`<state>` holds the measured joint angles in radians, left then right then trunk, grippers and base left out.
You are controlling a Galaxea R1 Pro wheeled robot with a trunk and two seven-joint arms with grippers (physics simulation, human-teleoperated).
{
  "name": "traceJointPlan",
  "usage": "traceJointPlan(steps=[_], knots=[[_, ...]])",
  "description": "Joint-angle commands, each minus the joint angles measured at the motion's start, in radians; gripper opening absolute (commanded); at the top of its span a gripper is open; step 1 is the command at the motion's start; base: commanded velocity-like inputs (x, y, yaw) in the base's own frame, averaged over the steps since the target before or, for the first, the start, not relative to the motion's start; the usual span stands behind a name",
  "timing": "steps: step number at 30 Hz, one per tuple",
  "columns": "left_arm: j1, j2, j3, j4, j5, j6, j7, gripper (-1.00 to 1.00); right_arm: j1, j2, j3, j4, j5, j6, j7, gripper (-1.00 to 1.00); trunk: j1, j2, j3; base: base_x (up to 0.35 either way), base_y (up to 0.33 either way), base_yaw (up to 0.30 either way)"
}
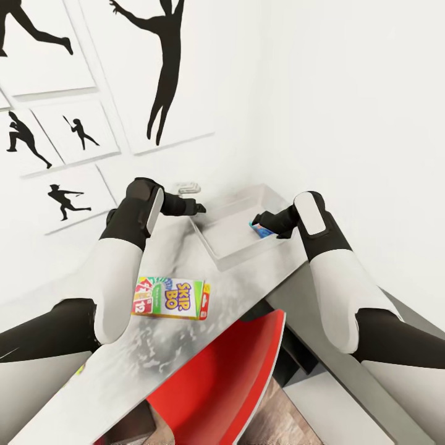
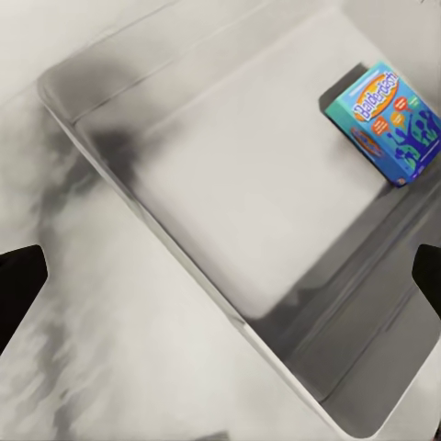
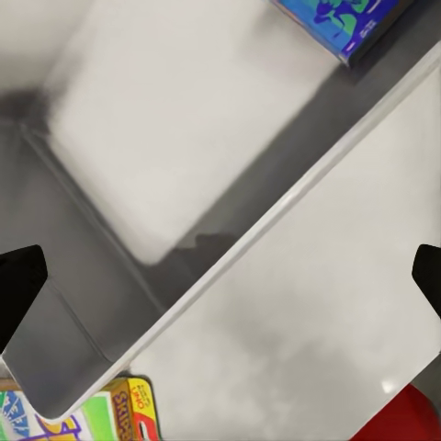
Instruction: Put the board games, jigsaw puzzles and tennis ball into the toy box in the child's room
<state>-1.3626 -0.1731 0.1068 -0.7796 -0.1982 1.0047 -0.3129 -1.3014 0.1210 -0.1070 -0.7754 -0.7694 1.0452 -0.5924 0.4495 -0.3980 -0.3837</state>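
Looking down over the white table, we see the grey toy box in the corner by the wall, with a blue board game lying inside near one end and the Skip-Bo game flat on the tabletop just outside it. Our left gripper hovers at the box's near-left rim and our right gripper over the blue game. Both wrist views show dark fingertips far apart at the frame edges, so both jaws are spread with nothing between them.
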Motion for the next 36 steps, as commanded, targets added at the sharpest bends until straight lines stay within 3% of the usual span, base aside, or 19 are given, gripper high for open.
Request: traceJointPlan(steps=[1,9,20,36], knots=[[-0.001,-0.001,0.005,-0.001,-0.010,0.003,-0.009,1.00,-0.001,0.001,-0.003,-0.001,-0.010,0.002,-0.010,1.00,0.001,-0.002,-0.003,0.000,0.000,0.000],[-0.001,-0.001,0.004,-0.005,-0.007,0.003,-0.009,1.00,-0.001,0.003,-0.003,-0.001,-0.010,0.002,-0.010,1.00,0.001,-0.002,-0.016,0.000,0.000,0.000],[-0.001,-0.001,0.002,-0.020,0.025,0.004,-0.009,1.00,-0.001,0.004,-0.004,-0.001,-0.011,0.002,-0.008,1.00,0.001,-0.002,-0.034,0.000,0.000,0.000],[-0.001,-0.001,-0.002,-0.039,0.069,0.010,-0.014,1.00,-0.001,0.010,-0.002,-0.001,-0.023,0.002,0.051,1.00,0.001,-0.002,-0.060,0.000,0.000,0.000]])
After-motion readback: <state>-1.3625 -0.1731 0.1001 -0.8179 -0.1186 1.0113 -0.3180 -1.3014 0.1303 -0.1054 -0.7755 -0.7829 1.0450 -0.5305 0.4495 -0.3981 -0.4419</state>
